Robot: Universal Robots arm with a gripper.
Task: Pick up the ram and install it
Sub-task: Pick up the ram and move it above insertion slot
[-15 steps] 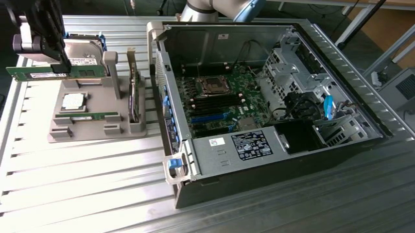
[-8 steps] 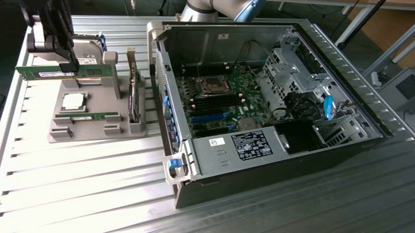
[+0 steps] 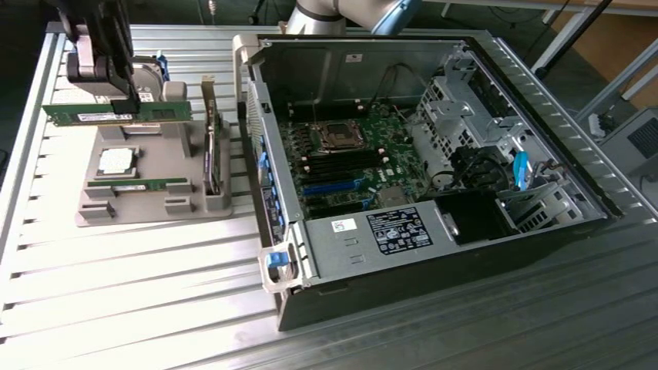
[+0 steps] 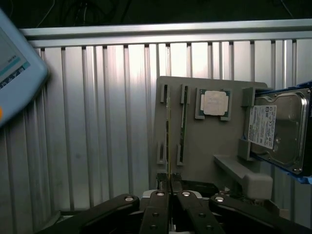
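Above the grey holder point(image 3: 149, 210), gripper point(image 3: 125, 108) pinches the thin green ram point(image 3: 88, 115).

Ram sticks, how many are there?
2. One ram stick is held by the tool above the grey holder; the other stick sits in a slot on that holder. More may be hidden inside the computer.
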